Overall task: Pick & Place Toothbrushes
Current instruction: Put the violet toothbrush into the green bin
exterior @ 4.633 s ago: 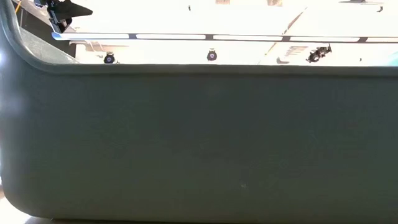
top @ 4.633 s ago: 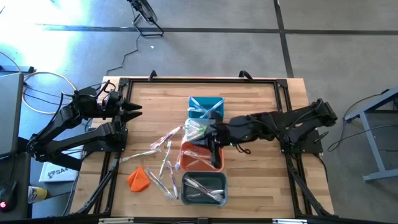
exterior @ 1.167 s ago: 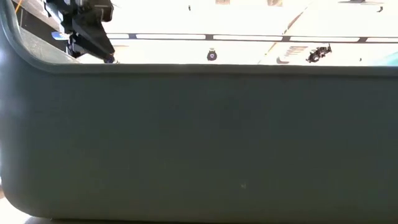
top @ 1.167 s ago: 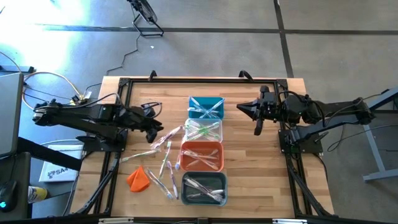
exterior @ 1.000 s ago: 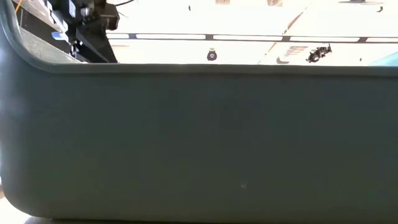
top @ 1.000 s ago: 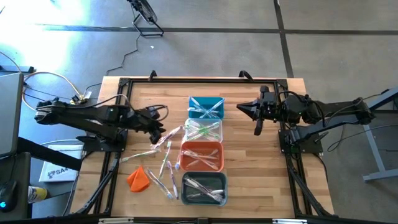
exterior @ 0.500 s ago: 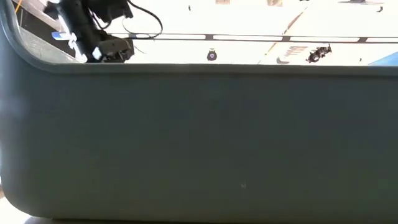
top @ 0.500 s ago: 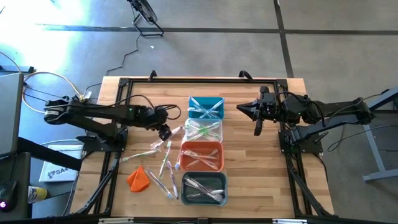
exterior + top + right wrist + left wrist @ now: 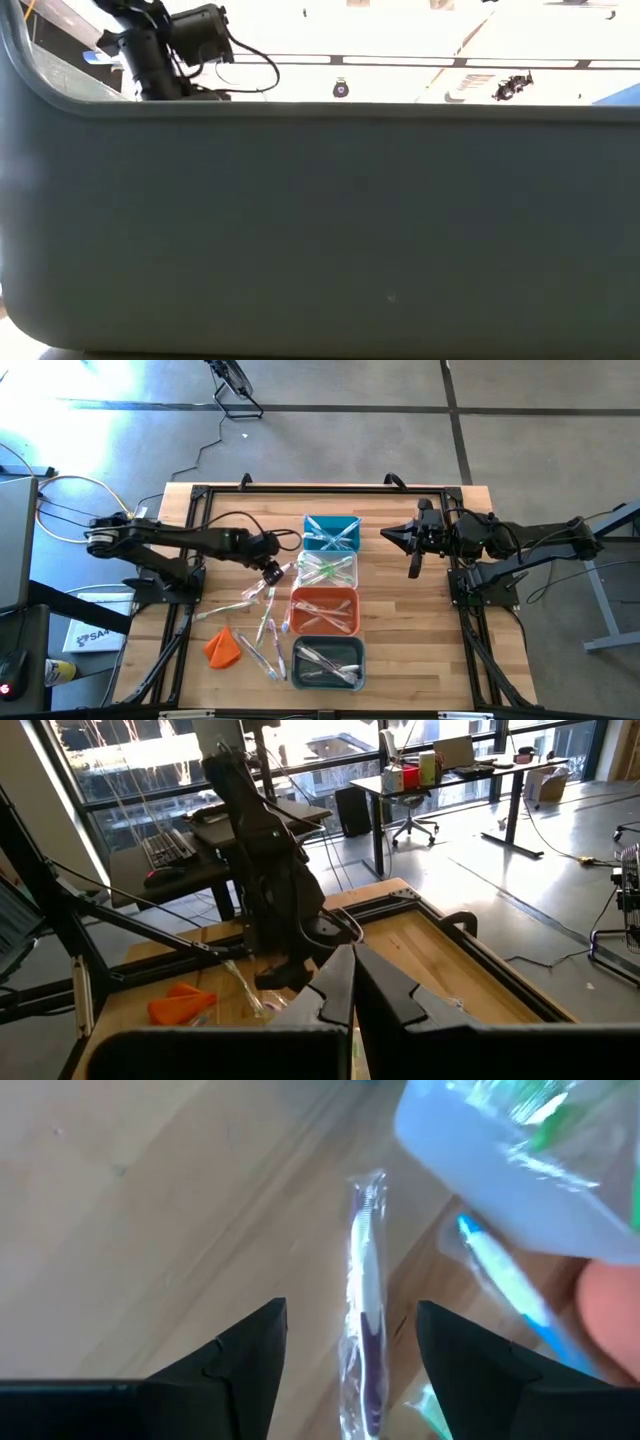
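- Left end effector (image 9: 350,1355), fingers spread, straddles a wrapped toothbrush (image 9: 365,1330) at frame centre; closing off-centre could skid it away.
- Right end effector (image 9: 413,550), pinched together, idles upper right.

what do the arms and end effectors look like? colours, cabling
Both arms are dark, near black, and jointed. The left end effector has two black wedge-shaped fingers; black cables loop around its wrist. The right end effector has matching tapered black fingers.

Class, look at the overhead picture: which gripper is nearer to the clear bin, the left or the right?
Left. The left gripper hovers open just beside the clear bin, over loose toothbrushes. The right gripper waits shut, farther off on the bin's other side.
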Motion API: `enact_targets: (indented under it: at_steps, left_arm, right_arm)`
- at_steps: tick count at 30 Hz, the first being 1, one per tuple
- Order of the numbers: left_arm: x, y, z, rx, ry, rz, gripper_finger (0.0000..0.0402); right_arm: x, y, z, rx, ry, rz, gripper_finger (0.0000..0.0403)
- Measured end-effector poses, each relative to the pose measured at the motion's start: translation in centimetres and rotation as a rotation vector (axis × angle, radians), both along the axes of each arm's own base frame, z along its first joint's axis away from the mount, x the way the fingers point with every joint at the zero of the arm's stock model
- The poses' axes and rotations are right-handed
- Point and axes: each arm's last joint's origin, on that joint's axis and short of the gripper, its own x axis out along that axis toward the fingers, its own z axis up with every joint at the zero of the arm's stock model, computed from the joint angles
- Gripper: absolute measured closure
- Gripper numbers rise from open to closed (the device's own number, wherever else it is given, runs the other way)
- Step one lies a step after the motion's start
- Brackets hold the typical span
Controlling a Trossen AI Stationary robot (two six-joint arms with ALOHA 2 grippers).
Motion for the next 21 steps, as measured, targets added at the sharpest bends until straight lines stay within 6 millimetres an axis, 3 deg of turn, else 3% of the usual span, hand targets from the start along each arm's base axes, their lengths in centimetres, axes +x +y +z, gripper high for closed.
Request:
enact_targets:
  at_steps: [10, 21]
  left_arm:
    - [1.2, 0.2, -2.5, -0.003, 0.09, -0.019, 0.0184]
    - [2.1, 0.2, -3.2, -0.02, 0.057, -0.03, 0.0184]
  right_arm:
    - [0.0, 0.0, 0.0, 0.0, 0.0, 0.0, 0.0401]
    - [0.0, 0.0, -0.1, -0.001, 0.006, -0.001, 0.0401]
